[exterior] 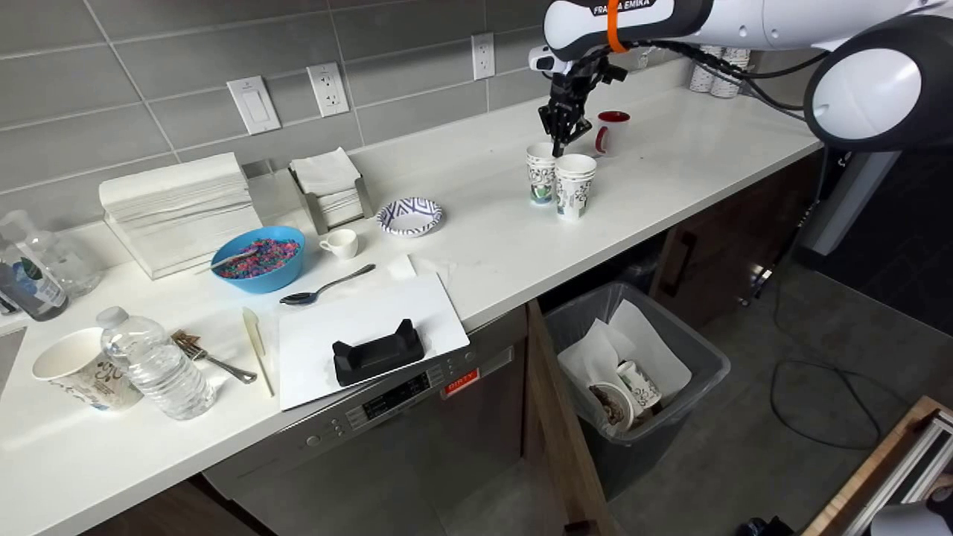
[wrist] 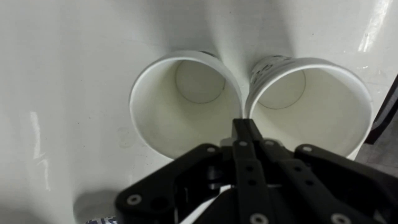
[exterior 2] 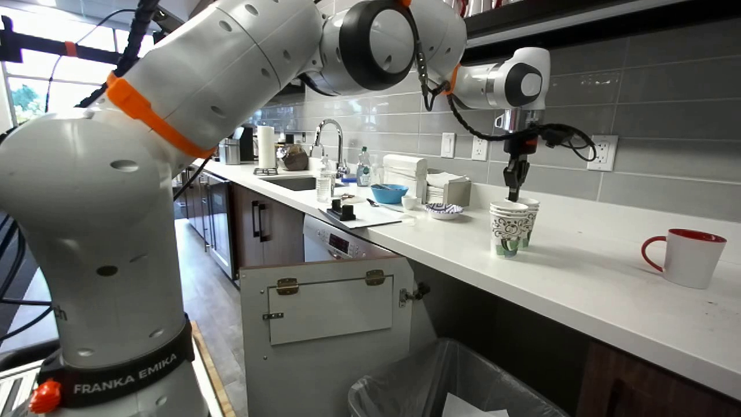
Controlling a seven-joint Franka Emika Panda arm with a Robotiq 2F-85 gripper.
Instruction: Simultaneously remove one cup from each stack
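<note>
1. When you look up and right of the middle in an exterior view, a stack of white printed paper cups [exterior: 540, 179] stands upright.
2. The black Robotiq gripper [exterior: 558, 152] points down at both stacks' rims. In the wrist view, its two fingers [wrist: 239, 130] are together; I cannot tell if they pinch the rims.
3. The other cup stack [exterior: 575, 189] stands just beside, upright.
4. A white mug [exterior: 617, 138] with a red inside sits near.

Jaws pressed together point between two white cups [wrist: 186, 105].
</note>
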